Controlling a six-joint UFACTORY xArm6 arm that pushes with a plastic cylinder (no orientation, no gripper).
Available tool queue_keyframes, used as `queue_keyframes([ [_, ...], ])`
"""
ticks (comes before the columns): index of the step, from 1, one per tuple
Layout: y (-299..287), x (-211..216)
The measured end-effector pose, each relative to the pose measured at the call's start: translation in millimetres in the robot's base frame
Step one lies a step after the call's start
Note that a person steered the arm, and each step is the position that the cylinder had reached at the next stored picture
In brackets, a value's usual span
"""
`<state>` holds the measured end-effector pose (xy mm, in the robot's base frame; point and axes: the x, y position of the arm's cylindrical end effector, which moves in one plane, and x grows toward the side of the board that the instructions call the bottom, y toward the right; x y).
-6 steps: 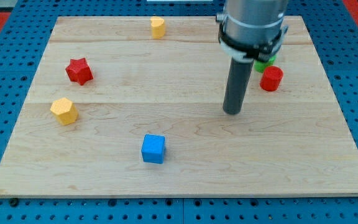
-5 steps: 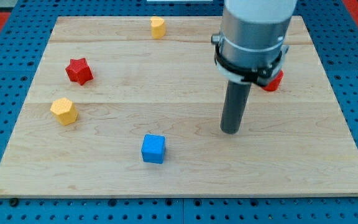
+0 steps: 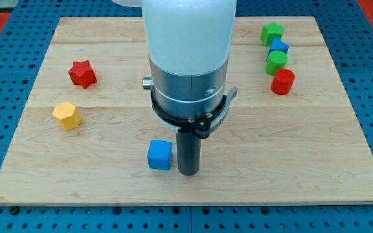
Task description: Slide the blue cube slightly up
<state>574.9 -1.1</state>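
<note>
Rod-ended, my tip [image 3: 188, 172] stands just right of blue cube [image 3: 160, 155].

You see a white upper housing, a grey metal cylinder ringed by a black clamp, and a dark rod ending at my tip [image 3: 188, 173].

The arm's big white housing [image 3: 188, 32] is running off the top edge, so its upper part isn't showing. It's also blocking the middle of the wooden board [image 3: 342, 162] toward 12 o'clock, and anything sitting behind it is hidden. At 2 o'clock, a small blue block [image 3: 279, 46] is peeking out between two green ones, shape too covered to call.
</note>
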Motion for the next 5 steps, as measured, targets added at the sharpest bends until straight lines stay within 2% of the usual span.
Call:
queue_keyframes([
  [1,-30.2,11.0],
  [2,-82.7,-0.4],
  [3,-48.7,-6.2],
  [5,-22.5,-34.8],
])
